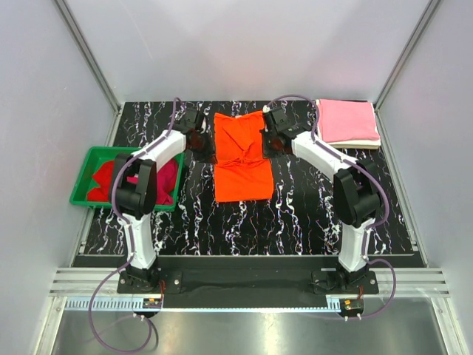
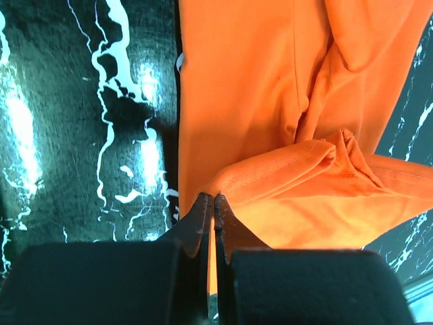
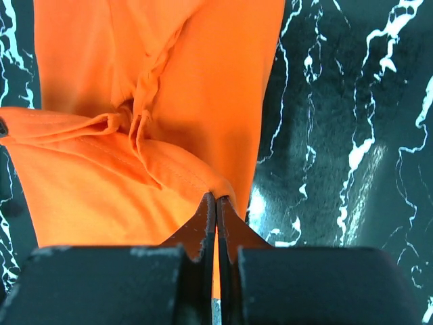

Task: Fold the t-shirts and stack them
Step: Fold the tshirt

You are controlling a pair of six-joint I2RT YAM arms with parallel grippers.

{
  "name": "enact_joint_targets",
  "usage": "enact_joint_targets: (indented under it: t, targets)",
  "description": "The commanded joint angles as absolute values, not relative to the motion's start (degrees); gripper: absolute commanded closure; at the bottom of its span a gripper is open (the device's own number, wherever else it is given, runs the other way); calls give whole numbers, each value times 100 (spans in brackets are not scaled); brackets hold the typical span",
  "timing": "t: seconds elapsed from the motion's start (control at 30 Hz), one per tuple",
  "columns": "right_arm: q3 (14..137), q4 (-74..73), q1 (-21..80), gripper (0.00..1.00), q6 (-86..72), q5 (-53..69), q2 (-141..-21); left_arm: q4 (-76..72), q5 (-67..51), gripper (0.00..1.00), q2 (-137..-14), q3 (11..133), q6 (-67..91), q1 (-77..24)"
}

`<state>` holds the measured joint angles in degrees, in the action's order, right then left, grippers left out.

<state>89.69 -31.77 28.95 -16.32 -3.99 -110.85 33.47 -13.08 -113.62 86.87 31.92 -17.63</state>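
Pinching orange t-shirt (image 1: 240, 159) edges: left hand (image 2: 214, 200), right hand (image 3: 216, 198)

Overhead view from behind, close wrist views, sharing orange t-shirt (image 1: 240, 155)

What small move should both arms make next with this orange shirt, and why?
Probably ease the left gripper and right gripper slightly apart before folding further. Both are shut on the corners of the orange shirt at its hem, and the cloth between them is slack, gathered into a pucker near the middle. A little tension should flatten it.
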Motion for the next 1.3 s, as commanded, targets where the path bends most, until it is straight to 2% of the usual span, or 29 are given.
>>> enact_joint_targets:
  t: [0.0,0.4,0.63,0.73,0.8,0.83,0.87,0.9,0.97,1.03,1.1,1.27]
  targets:
    - [9325,-3252,2769,100,-1485,-53,-11267,3296,-1485,100,-11478,9105,3103,-1697]
    - [9931,-3261,2505,100,-1169,659,-11821,3261,-1617,100,-11953,9606,3190,-1477]
    - [10239,-3261,2452,100,-1108,642,-12040,3261,-1538,99,-12163,9887,3146,-1415]
    - [10450,-3252,2373,97,-1081,694,-12295,3261,-1582,96,-12356,10045,3164,-1354]
    - [10651,-3261,2338,88,-1072,694,-12488,3270,-1687,93,-12445,10133,3155,-1319]
    - [10731,-3269,2312,85,-1055,694,-12568,3287,-1679,89,-12489,10212,3181,-1310]
    - [10818,-3357,2285,82,-1037,686,-12708,3313,-1531,74,-12481,10230,3182,-1292]
    - [11072,-3427,2242,75,-1002,668,-12787,3374,-1364,68,-12420,10335,3156,-1283]
    - [11389,-3768,2197,72,-976,528,-12928,3542,-673,56,-12297,10415,3129,-1283]
    - [11645,-3945,2162,64,-984,413,-12903,3551,-405,53,-12068,10415,3129,-1292]
    - [11497,-4017,2162,63,-1115,465,-12640,3542,-430,53,-11893,10345,3068,-1353]
    - [10690,-3711,2171,76,-1397,1010,-12236,3410,-772,60,-11707,9985,3015,-1634]
